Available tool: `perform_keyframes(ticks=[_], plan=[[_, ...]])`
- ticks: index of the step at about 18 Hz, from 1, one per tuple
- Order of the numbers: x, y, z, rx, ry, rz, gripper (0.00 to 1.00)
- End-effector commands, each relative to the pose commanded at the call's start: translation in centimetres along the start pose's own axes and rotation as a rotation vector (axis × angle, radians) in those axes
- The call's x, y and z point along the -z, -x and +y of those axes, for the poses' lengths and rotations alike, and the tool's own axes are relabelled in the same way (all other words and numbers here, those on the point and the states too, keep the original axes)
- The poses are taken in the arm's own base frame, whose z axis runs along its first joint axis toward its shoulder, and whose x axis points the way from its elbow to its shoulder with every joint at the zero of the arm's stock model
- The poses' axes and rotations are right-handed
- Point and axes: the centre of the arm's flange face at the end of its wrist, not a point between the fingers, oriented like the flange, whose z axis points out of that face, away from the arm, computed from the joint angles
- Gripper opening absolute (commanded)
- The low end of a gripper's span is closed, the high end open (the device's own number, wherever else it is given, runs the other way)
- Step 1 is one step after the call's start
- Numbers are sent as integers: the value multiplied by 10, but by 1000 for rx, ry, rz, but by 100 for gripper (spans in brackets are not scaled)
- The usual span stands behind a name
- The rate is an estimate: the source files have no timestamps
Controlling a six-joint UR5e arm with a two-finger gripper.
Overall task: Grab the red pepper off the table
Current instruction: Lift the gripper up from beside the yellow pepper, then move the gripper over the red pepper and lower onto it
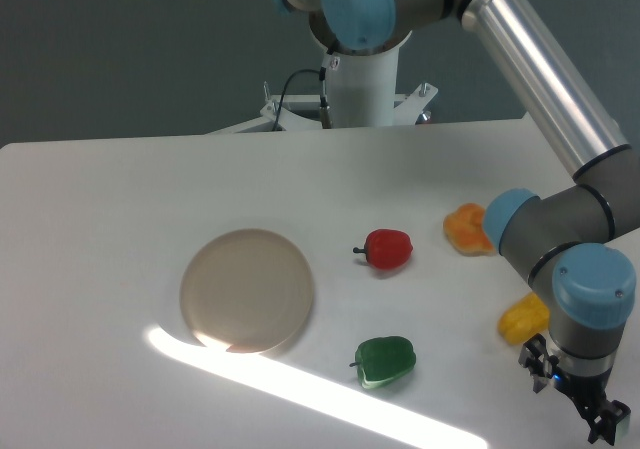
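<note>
Red pepper [388, 249] on the desk [100, 219], well apart up-left of the fingers [575, 401]; they are open and empty. Approach from above, spread across the body, avoiding the green pepper [385, 361].

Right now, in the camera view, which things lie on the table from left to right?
Beige plate → red pepper and green pepper at nearly the same place across, red one farther back → orange piece → yellow pepper → the tool, low at the right edge.
</note>
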Motion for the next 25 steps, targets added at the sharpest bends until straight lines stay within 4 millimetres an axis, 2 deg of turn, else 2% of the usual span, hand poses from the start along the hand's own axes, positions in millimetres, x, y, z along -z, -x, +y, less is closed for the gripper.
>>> perform_keyframes(ticks=[7, 9, 10, 15, 18, 19, 22, 23, 25], plan=[[-5, -5, -9, -7, -7, 0, 100], [-1, -8, -12, -9, -35, 8, 100], [10, -11, -13, -9, -47, 15, 100], [46, -54, 3, -11, -25, 73, 100], [61, -84, 7, -84, -19, 108, 100], [67, -98, 10, -103, -17, 123, 100], [90, -157, 25, -152, -10, 178, 100], [92, -168, 27, -154, -8, 190, 100], [92, -202, 18, -174, -6, 226, 100]])
